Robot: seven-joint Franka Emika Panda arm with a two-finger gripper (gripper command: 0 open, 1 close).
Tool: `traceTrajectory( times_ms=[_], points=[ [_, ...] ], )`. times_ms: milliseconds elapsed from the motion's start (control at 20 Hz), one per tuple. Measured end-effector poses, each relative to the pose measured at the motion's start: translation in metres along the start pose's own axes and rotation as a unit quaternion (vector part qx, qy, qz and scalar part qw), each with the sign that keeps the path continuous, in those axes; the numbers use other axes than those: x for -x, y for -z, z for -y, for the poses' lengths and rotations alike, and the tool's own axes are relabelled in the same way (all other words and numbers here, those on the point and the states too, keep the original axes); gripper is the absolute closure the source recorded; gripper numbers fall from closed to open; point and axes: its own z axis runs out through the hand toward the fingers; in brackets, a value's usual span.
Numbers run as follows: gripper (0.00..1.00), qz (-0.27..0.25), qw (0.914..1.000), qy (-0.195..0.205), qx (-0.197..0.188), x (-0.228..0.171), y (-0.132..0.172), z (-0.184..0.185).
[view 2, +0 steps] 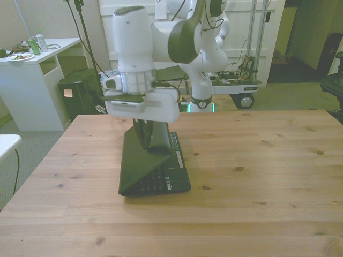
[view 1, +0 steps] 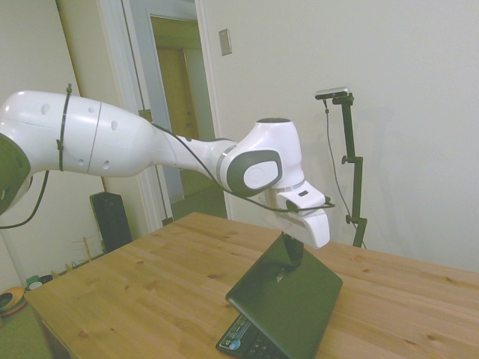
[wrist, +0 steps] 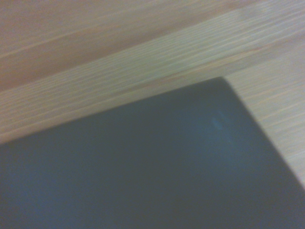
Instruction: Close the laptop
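Observation:
The small black laptop (view 1: 288, 299) stands on the wooden table (view 1: 150, 284) with its matte lid (view 2: 136, 160) tilted far down over the keyboard (view 2: 161, 182), half closed. A strip of keys and a blue sticker (view 1: 234, 345) show at the palm rest. My gripper (view 1: 294, 254) is shut, with nothing held, and its tips rest on the back of the lid near its middle. The wrist view, blurred, looks down on the dark lid (wrist: 143, 167) and one of its corners against the table planks (wrist: 95, 47).
The table (view 2: 257, 160) stretches wide on the front view's right of the laptop. A white desk (view 2: 32, 69) with cans and a plate stands off the table at the front view's left. A wheeled cart (view 2: 236, 85) stands behind the table.

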Motion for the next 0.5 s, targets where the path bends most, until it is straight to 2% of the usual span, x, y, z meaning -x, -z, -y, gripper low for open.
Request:
traceTrajectory(
  times_ms=[250,350,450,500],
  points=[
    [1.0,0.016,0.9997,0.001,0.016,0.02,-0.044,-0.003],
    [1.0,0.008,0.9999,-0.003,0.007,0.021,-0.036,-0.009],
    [1.0,-0.002,0.9999,-0.004,-0.014,0.027,-0.004,-0.016],
    [0.0,-0.01,0.9996,-0.001,-0.027,0.032,0.021,-0.02]
  ],
)
